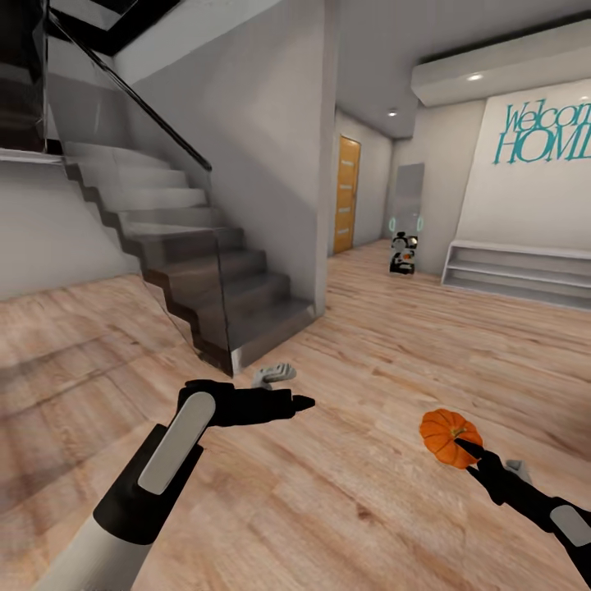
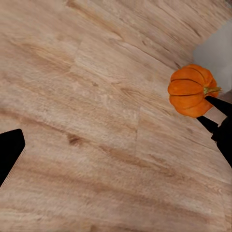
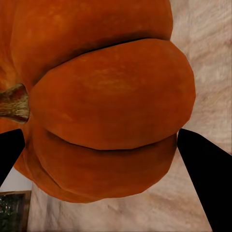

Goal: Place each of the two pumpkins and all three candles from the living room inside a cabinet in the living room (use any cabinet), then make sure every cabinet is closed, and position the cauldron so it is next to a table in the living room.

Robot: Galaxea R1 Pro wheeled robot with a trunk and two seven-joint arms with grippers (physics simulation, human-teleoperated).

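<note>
Light wooden plank floor [image 1: 345,345] of a hallway, grey staircase [image 1: 205,271] at the left.
Right tool [image 1: 469,454] grips the ribbed bright-orange pumpkin [image 1: 447,435] above the floor (stem sideways); left tool [image 1: 287,404] is open, empty.

Both arms extended forward, low.
Left gripper [image 1: 287,402] empty, jaws wide apart; right gripper [image 1: 469,450] clamped on a pumpkin [image 1: 447,435], held aloft.

Open wood floor [image 1: 345,492] ahead and between the arms, passable; staircase [image 1: 213,279] with glass railing [image 1: 148,205] blocks ahead left; white low shelf unit [image 1: 517,271] against far right wall; right gripper [image 1: 460,447] jaws filled by pumpkin [image 1: 447,435]
</note>
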